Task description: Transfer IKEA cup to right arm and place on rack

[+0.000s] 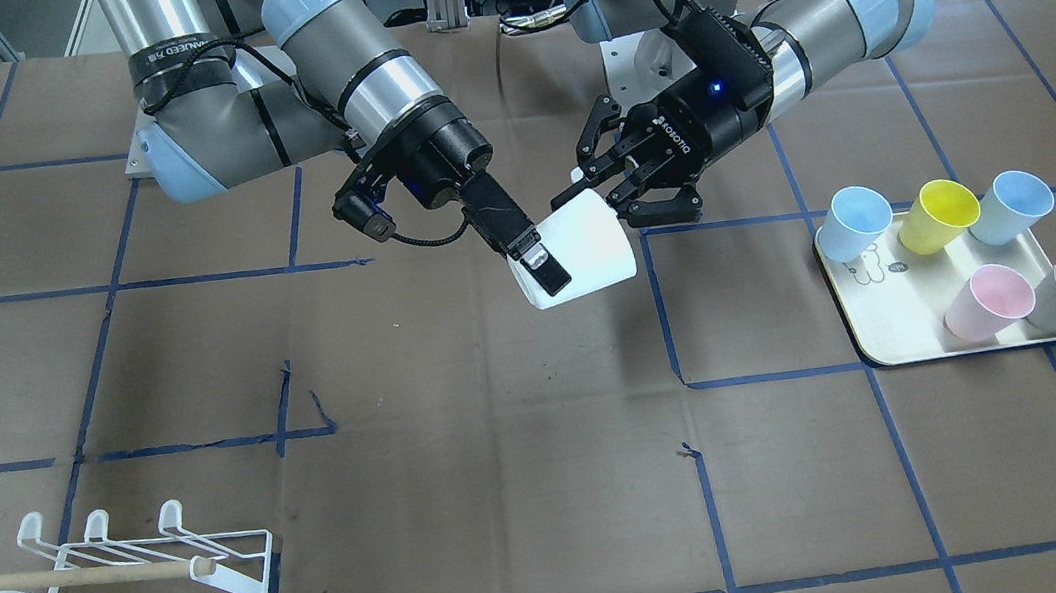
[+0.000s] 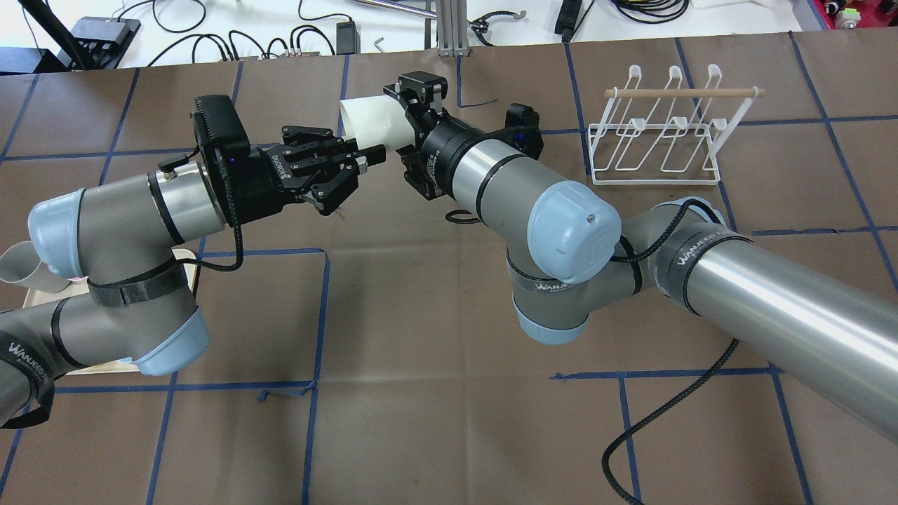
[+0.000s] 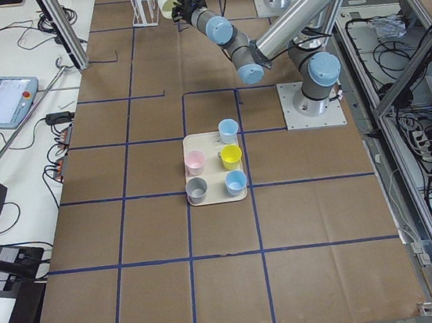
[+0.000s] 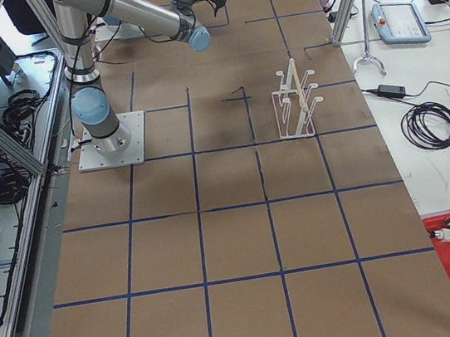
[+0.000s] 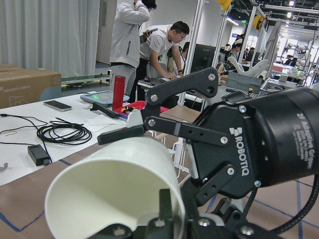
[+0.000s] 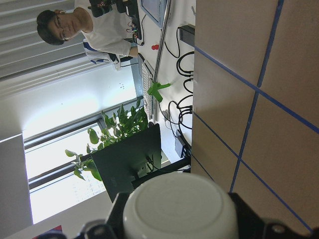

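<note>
white cup (image 1: 586, 239) sideways, mouth toward left gripper

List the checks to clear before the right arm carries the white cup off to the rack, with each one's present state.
1. Grip: the right gripper grips the white cup at its base end, one finger flat on the outer wall: ok.
2. Release: the left gripper still pinches the cup's wall at the rim: not yet.
3. Height: the cup hangs in the air above the table: ok.
4. Target: the rack stands with no cup on it: ok.
5. Path: no object shows between cup and rack: ok.
</note>
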Tool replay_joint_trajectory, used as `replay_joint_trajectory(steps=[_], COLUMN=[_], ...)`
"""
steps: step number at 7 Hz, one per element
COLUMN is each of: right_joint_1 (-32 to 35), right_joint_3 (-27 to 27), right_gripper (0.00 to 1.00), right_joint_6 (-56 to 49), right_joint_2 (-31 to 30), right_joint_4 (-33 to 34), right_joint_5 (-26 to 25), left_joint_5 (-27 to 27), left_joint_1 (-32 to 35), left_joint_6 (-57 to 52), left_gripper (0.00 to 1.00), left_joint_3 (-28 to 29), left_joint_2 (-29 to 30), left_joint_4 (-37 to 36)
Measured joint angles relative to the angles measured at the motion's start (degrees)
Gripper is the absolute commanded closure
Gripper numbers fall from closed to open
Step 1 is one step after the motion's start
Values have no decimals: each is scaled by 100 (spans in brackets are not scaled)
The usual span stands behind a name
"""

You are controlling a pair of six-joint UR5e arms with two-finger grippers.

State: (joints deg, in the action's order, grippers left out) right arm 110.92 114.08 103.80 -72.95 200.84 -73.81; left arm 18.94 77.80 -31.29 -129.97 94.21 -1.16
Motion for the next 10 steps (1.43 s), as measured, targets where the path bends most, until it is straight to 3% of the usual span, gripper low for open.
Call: replay_joint_trajectory(steps=[2,4,6,7,9,10], right_joint_1=[-2,-97,-579,-947,-1565,-1763], right_joint_3=[-5,-83,-190,-213,-247,-314], right_gripper=[69,87,91,91,91,91], right_joint_6=[-11,-33,-225,-628,-2067,-2815], right_joint_2=[8,56,122,119,64,69], right_joint_4=[7,24,31,28,24,8], right_joint_5=[25,27,23,23,136,80], left_joint_5=[-30,30,100,474,1975,2864], left_joint_1=[-16,-193,-815,-991,-937,-704], left_joint_6=[46,52,95,350,1482,1812], left_gripper=[1,1,1,1,1,1], left_joint_3=[8,29,49,95,534,930], left_joint_2=[22,17,-22,-24,5,26], left_joint_4=[-4,10,85,163,486,1090])
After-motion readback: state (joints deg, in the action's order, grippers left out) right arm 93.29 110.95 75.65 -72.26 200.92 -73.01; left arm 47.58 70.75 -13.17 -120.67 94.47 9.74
